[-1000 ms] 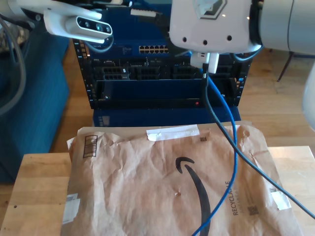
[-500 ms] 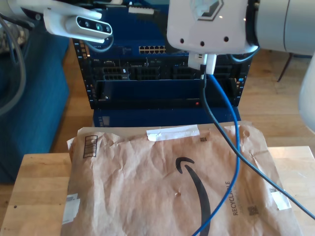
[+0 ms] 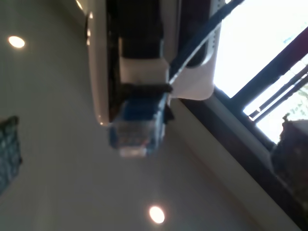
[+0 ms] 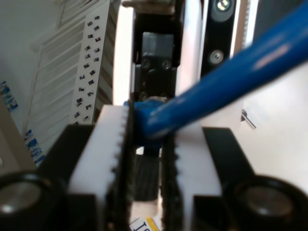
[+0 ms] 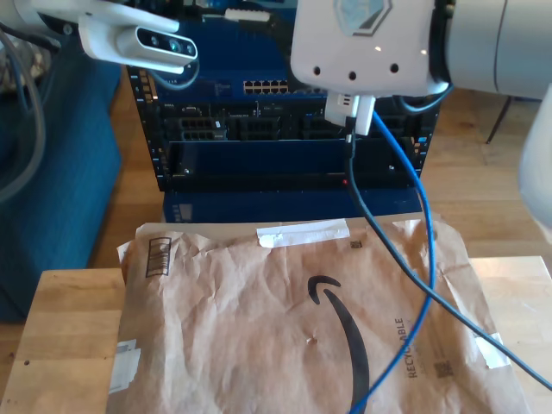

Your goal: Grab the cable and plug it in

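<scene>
The robot's second gripper (image 4: pixel 147 144) pinches the thin bright-blue network cable (image 4: pixel 231 72) between white ridged pads (image 4: pixel 108 144), probably to steer its plug toward the dark equipment rack (image 5: pixel 259 164).

White arm housing (image 5: pixel 362 43) — black cable (image 5: pixel 405 267), seemingly ridged white pads (image 4: pixel 113 149).

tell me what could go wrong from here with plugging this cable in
The blue network cable drapes loose over the paper mailer and crosses a black cable, so it might snag as the arm moves. My second claw pinches the cable itself, and the clear plug looks blurred, so its angle to the switch ports may be off.
</scene>
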You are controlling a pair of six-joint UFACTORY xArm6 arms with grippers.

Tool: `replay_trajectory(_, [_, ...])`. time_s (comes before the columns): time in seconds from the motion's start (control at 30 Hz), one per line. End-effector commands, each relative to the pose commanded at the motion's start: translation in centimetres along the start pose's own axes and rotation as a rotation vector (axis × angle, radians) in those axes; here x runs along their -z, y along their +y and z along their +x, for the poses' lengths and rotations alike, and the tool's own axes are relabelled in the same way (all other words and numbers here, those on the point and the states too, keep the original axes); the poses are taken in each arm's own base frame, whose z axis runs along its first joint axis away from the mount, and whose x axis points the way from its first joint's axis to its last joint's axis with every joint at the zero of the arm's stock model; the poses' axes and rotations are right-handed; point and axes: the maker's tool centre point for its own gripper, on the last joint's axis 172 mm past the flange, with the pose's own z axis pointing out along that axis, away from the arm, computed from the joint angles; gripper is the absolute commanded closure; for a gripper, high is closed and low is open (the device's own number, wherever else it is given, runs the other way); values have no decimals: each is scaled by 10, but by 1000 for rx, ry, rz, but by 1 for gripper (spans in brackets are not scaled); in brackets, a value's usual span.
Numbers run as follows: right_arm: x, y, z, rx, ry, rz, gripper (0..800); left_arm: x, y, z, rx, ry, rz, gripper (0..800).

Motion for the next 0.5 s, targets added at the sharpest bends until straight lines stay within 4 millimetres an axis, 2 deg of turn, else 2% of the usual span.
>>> replay_trajectory(0.1, [-1, -9, 11, 3, 30, 42, 799, 13, 18, -3, 13, -19, -89, 9])
replay_trajectory(0.17, [-2, -10, 21, 3, 50, 45, 799, 34, 45, 9, 63, -6, -211, 7])
replay_trajectory(0.23, [1, -18, 51, -10, 108, 60, 799, 53, 74, 28, 116, 37, -344, 7])
replay_trajectory(0.27, [6, -25, 68, -20, 140, 76, 799, 61, 83, 38, 132, 72, -399, 6])
replay_trajectory(0.33, [13, -21, 104, -44, 205, 81, 799, 83, 96, 60, 163, 134, -503, 5])
replay_trajectory(0.43, [22, -23, 130, -45, 258, 90, 799, 114, 108, 97, 221, 264, -651, 5])
replay_trajectory(0.5, [26, -15, 155, -34, 310, 75, 799, 126, 106, 117, 245, 346, -702, 5])
